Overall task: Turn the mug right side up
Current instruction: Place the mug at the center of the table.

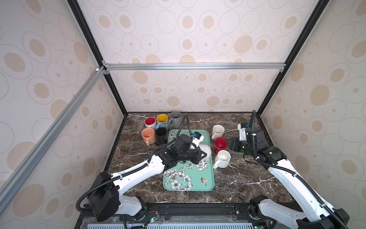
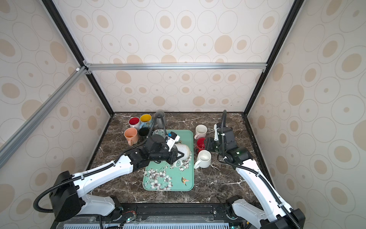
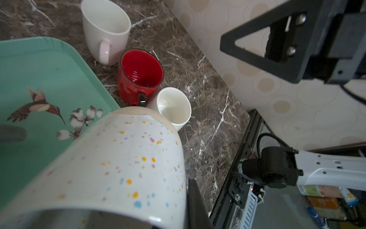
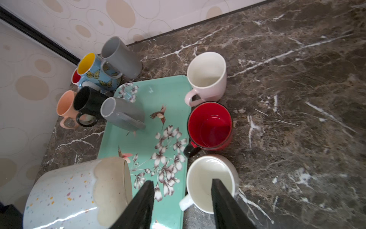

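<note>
Stone comes first: the dark marble tabletop (image 1: 247, 184) would crack any ceramic that falls on it. The mint-green floral tray (image 1: 198, 174) at its middle looks slick, so a mug put down crooked could skid.

Over the tray's right half I hold the white speckled ceramic mug (image 1: 206, 151). It lies on its side with the handle hanging down; whether it clears the tray I cannot tell. It is wide and looks heavy for so thin a hold. I judge that as I roll my wrist to bring the mouth up, its weight may twist it out of my grip.

Just past the tray's right rim stand three upright mugs: a glossy red mug with a black handle (image 1: 220, 143), between a pale mug with a pink handle (image 1: 217, 130) and a plain white mug (image 1: 223, 157). A wide swing of the base would knock them, the red one soonest.

My left fingers (image 3: 196, 206) are clamped on the speckled mug's wall at the rim, one outside, the other hidden. My right fingers (image 4: 143, 204) stand apart and empty beside the red mug, toward the right edge. That is close enough for a collision if I turn that way.
</note>
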